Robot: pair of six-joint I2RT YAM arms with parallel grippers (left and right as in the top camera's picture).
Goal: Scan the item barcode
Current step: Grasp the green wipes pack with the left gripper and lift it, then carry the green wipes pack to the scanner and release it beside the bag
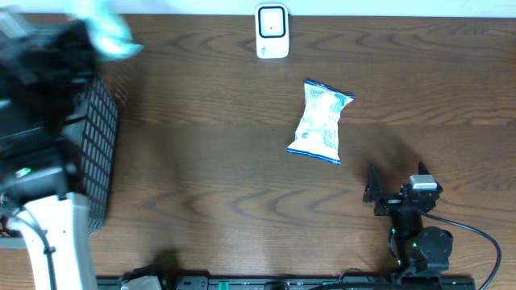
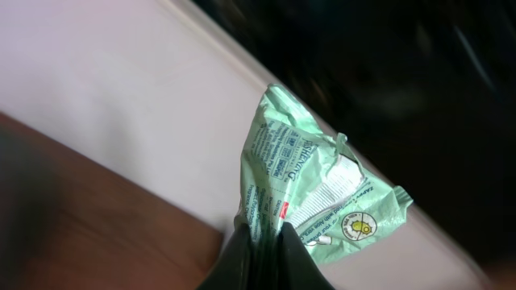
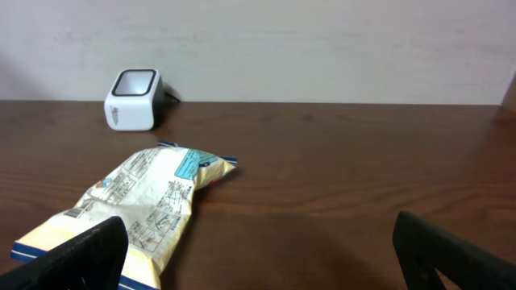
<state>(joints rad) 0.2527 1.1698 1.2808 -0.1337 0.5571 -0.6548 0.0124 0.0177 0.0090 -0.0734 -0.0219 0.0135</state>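
Left tool (image 2: 262, 243): closed on the lower edge of the green packet (image 2: 310, 185), its two dark fingers (image 2: 242, 262) pinching the crumpled foil from below.
Green packet: in the air and clear of the worktop (image 1: 210, 185), above the far-left corner. In the overhead view it is a pale green blur (image 1: 109, 34) past the dark mass of the left arm.
Packet face: the left wrist view shows small printed text and a round yellow-green symbol near one corner. I cannot make out a barcode.
Scanner (image 1: 272, 31): white with a dark window, standing at the far edge of the worktop about midway along it, well apart from the green packet. It also shows in the right wrist view (image 3: 133, 98).
White and blue bag (image 1: 322, 121): lying flat right of the middle of the worktop, between the scanner and the right tool and touching neither. The right wrist view shows its printed side up (image 3: 137, 201).
Right tool (image 1: 395, 179): jaws spread wide with nothing between them, low near the near edge on the right side and pointing toward the bag. Its fingers (image 3: 76, 258) frame the right wrist view.
Basket (image 1: 98, 153): grey plastic with slotted sides, along the left edge, partly under the left arm.
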